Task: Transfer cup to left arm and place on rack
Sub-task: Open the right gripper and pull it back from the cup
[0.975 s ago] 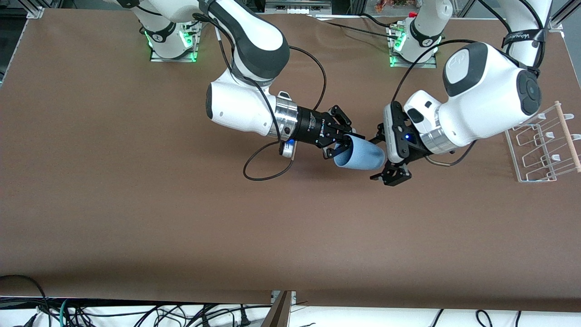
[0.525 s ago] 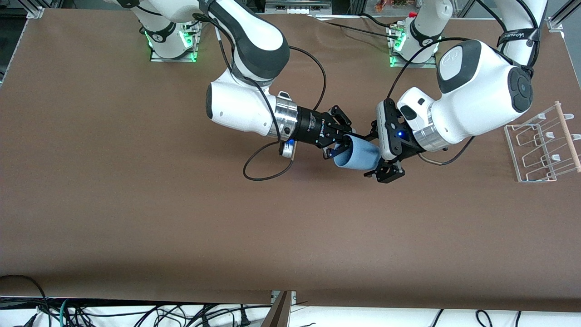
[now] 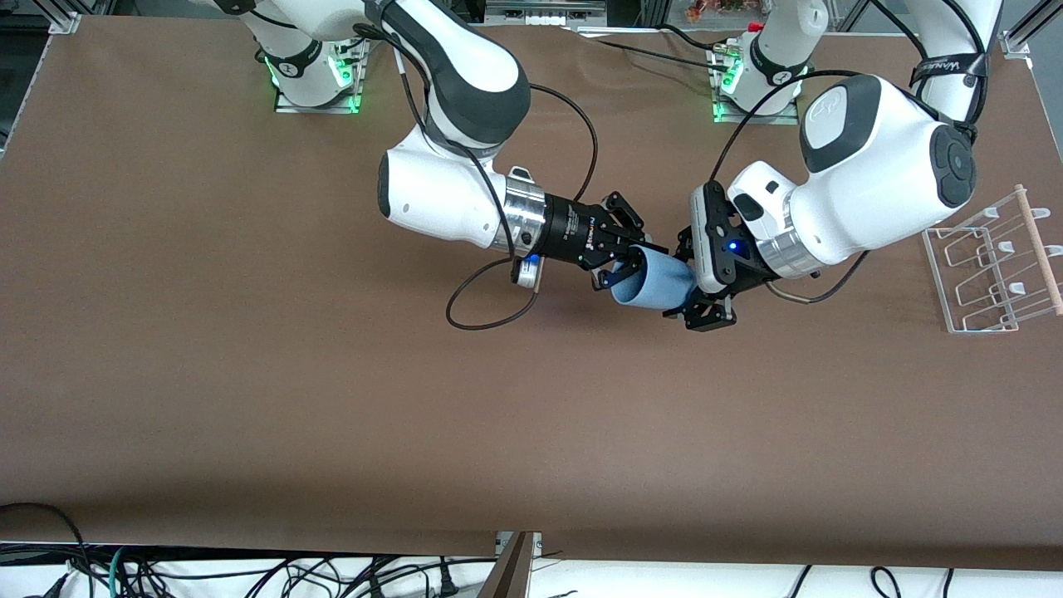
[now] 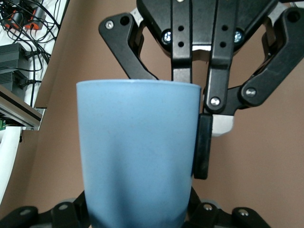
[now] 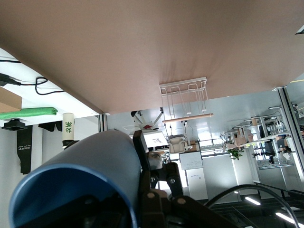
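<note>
Brown matte bench [image 3: 249, 349]; the white looped rack [image 3: 992, 266] lies well apart from both end effectors. The right end effector [image 3: 624, 267] clamps the light-blue tapered plastic cup [image 3: 656, 286] by its rim; the left end effector [image 3: 696, 281] straddles its base, grip unclear.

One cup [image 3: 656, 286], one rack [image 3: 992, 266], two arms

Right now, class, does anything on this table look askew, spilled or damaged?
Nothing stands out. The light-blue plastic cup lies sideways in the air only because the right gripper holds its rim and the left gripper brackets its base. The white rack sits intact.
</note>
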Robot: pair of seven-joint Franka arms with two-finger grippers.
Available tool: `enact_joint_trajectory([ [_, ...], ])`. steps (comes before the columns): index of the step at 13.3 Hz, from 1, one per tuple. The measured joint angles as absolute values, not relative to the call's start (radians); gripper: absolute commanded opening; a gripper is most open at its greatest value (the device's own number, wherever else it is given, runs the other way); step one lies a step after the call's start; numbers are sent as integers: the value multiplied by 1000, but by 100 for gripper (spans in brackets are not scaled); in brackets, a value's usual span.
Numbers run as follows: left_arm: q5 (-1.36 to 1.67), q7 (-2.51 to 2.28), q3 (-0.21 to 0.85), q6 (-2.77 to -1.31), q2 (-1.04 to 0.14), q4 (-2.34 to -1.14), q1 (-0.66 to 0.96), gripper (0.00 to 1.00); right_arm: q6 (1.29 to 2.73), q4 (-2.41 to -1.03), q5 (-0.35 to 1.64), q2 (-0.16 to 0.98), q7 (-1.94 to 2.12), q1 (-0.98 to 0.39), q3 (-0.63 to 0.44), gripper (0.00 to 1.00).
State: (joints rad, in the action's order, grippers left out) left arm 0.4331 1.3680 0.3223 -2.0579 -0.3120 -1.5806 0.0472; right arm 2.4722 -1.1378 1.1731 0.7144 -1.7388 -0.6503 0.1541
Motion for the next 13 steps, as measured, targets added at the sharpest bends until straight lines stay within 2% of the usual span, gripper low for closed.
enact_joint_trajectory([
  [1,433,1368,322,-2058,-312,-1581,47,0,2472,-1138,1173,714,-1739,-650,154,0],
  [2,433,1367,322,-2058,-312,-1581,47,0,2472,-1138,1173,714,-1739,-650,154,21],
  [4,433,1349,322,-2052,-312,-1581,46,0,2473,-1138,1173,714,-1739,-650,154,76],
  [6,433,1335,321,-2038,-312,-1581,42,0,2476,-1138,1173,714,-1739,-650,152,97],
  [10,433,1333,311,-2034,-312,-1581,27,0,2477,-1121,1173,709,-1739,-635,133,99],
  [13,433,1329,286,-2009,-312,-1580,18,0,2406,-1113,1173,685,-1739,-585,124,99],
])
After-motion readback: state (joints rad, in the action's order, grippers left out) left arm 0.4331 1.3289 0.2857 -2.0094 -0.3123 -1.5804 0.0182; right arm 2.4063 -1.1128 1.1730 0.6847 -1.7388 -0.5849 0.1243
